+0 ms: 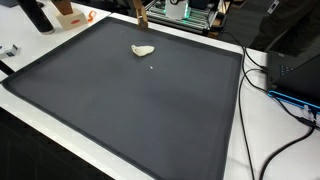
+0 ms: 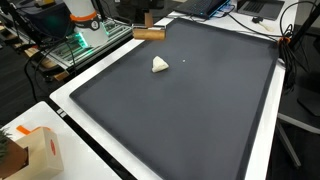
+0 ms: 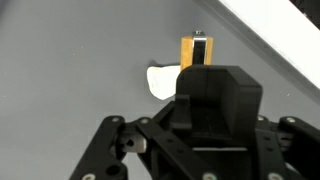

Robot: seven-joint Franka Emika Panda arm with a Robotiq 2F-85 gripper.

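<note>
— What do you look at?

— A small white lump [image 1: 143, 50]. It lies alone on the big dark mat [image 1: 150, 120], near the far edge. A wooden block [image 2: 148, 33] lies behind it at the mat's rim. They do not touch.

— Do you hold the lump?

— No. My gripper [image 3: 215, 115] hangs well apart from it. My own black body hides my jaws, so I cannot tell if they are wide or narrow.

— What step is this?

— I think I am only lining up. Next I would need to come down right over the lump, jaws wide, and miss the block.
</note>
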